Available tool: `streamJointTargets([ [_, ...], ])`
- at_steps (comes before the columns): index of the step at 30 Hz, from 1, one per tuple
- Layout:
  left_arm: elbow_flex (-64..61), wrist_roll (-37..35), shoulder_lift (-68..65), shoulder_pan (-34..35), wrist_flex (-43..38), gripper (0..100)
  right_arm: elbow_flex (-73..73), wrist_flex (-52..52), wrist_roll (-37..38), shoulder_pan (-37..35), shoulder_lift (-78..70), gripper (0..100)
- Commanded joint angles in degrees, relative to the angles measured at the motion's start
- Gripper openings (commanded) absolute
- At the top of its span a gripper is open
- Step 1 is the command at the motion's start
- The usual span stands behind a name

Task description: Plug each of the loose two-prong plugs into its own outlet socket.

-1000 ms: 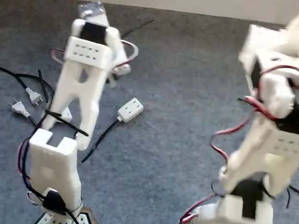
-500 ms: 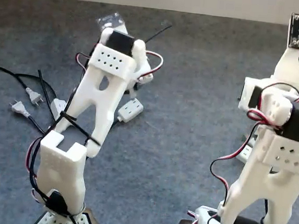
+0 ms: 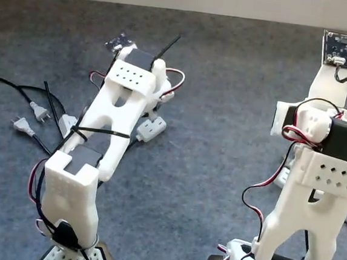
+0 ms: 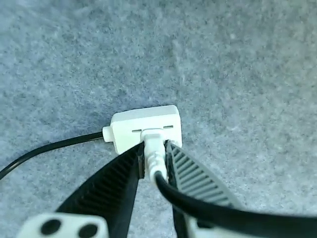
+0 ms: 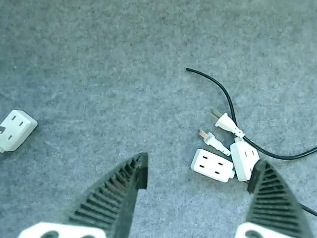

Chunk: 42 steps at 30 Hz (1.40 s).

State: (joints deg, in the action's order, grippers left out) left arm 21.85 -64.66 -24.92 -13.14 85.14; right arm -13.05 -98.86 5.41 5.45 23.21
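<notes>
In the left wrist view my left gripper (image 4: 155,148) is shut on a white two-prong plug (image 4: 151,136) with a black cord. The plug's nose sits against the face of a white outlet block (image 4: 124,124) on the carpet, and its prongs are hidden. From the high view the left arm (image 3: 117,110) leans over that outlet block (image 3: 152,128). Two loose plugs (image 3: 40,113) (image 3: 23,125) lie at the far left. My right gripper (image 5: 199,166) hangs open above the carpet, over a white outlet (image 5: 213,166), with two loose plugs (image 5: 225,120) (image 5: 208,139) just beyond it.
Black cords (image 3: 19,89) trail across the grey carpet at the left, beside another white block (image 3: 68,122). A further outlet (image 5: 15,130) lies off to one side in the right wrist view. The right arm (image 3: 321,179) stands tall at the right edge.
The left arm swung right from the far side and came down over the outlet block. The right arm rose and settled upright at the right.
</notes>
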Motion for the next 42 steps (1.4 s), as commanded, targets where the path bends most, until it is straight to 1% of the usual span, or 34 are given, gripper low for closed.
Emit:
streamJointTargets([
  [1,0.22,-0.35,0.22,-0.66,-0.88,7,-0.13,-1.89,0.26,0.31,1.63,31.8],
  [6,0.22,-0.62,0.22,-1.01,-0.97,7,-0.13,-1.89,0.26,0.31,1.27,31.8],
  [9,0.22,-3.69,0.13,-0.84,-1.05,7,-0.13,-1.89,0.26,0.31,1.27,31.8],
  [12,0.84,-4.22,-2.24,-1.19,-1.23,7,-0.13,-1.89,0.26,0.31,1.27,31.8],
  [15,0.84,-4.13,-5.58,-2.24,-4.92,7,-0.13,-1.89,0.26,0.31,1.27,31.8],
  [18,0.92,-4.13,-6.9,-2.24,-6.95,7,-0.13,-1.89,0.26,0.31,1.27,31.8],
  [30,0.31,-4.04,-4.18,-2.42,-6.68,6,-0.04,-0.75,0.26,0.22,1.27,31.8],
  [36,0.31,-3.96,-4.18,-4.97,-6.68,6,-0.04,-0.92,0.26,0.22,1.27,31.8],
  [42,0.31,-3.96,-4.18,-4.7,-6.68,6,-0.04,-1.1,0.26,0.22,1.27,31.8],
])
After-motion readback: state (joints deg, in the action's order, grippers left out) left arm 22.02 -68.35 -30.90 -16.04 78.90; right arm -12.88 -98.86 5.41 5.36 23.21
